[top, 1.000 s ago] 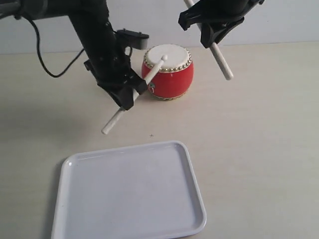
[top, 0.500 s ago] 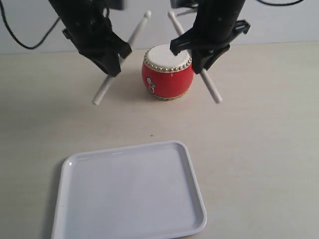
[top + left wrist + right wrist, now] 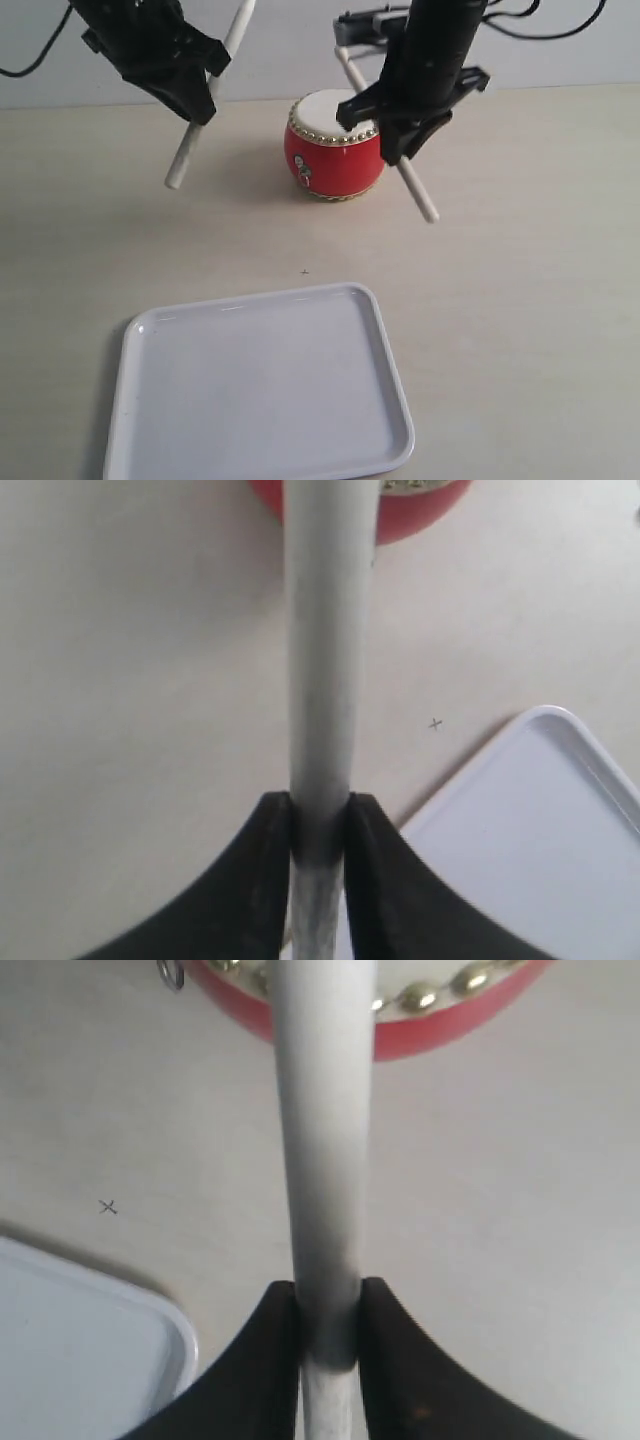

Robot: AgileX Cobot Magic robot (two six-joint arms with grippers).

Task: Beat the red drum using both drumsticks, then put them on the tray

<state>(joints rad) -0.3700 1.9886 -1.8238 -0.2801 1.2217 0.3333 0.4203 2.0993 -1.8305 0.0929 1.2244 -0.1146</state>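
The red drum (image 3: 335, 152) with its cream skin stands at the back middle of the table. My left gripper (image 3: 196, 98) is raised to the left of the drum and is shut on a pale drumstick (image 3: 179, 165), which slants steeply and is clear of the drum. In the left wrist view that stick (image 3: 324, 660) runs out from the gripper (image 3: 320, 806). My right gripper (image 3: 398, 135) is beside the drum's right edge, shut on the other drumstick (image 3: 420, 195). This stick's far end reaches over the skin; contact cannot be told. The white tray (image 3: 395, 385) lies in front.
Bare beige table surrounds the drum and tray. A pale wall runs behind the table. Black cables hang from both arms at the top of the exterior view. The tray's corner (image 3: 150, 1310) shows in the right wrist view, its rim (image 3: 575, 730) in the left one.
My left gripper has lifted its drumstick up and to the left, off the drum. My right gripper has come down, bringing its stick over the drum's top.
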